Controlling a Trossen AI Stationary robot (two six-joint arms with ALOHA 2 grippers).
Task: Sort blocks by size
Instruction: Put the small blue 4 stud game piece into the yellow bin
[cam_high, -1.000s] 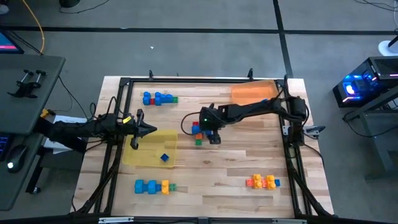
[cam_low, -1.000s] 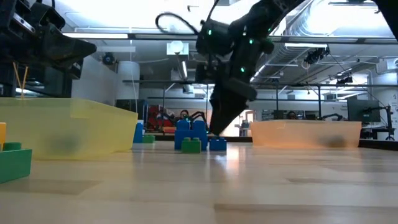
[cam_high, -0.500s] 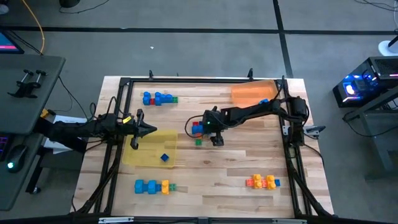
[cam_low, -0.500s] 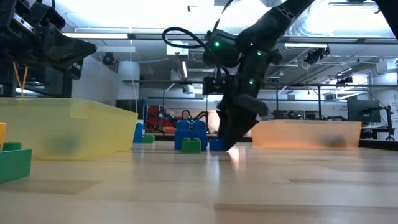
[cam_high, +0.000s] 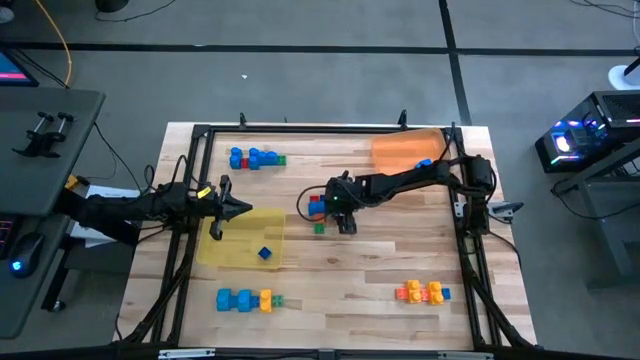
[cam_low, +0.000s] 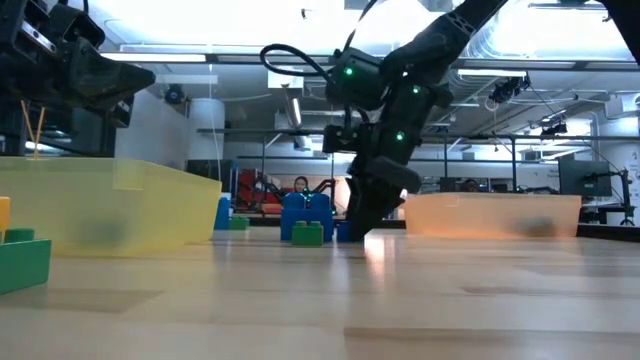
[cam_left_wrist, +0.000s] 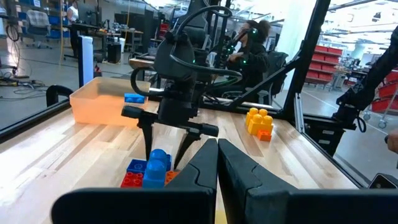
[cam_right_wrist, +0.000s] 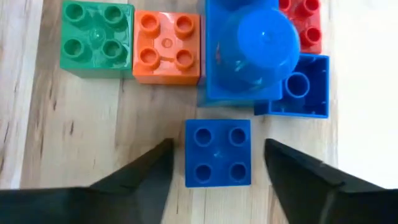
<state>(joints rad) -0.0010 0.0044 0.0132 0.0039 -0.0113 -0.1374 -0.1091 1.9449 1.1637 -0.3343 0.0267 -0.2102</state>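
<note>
blue small block (cam_right_wrist: 218, 153) sits between the right gripper's (cam_right_wrist: 217, 163) spread fingers, untouched. left gripper (cam_high: 243, 209) hangs clenched over the yellow tray (cam_high: 240, 252).

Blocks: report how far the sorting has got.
Done: one small blue block lies in the yellow tray, another blue block in the orange tray. In hand: the right gripper, open, straddles a small blue cube at the centre pile. Left: that pile and three outer clusters. The left gripper waits shut.
</note>
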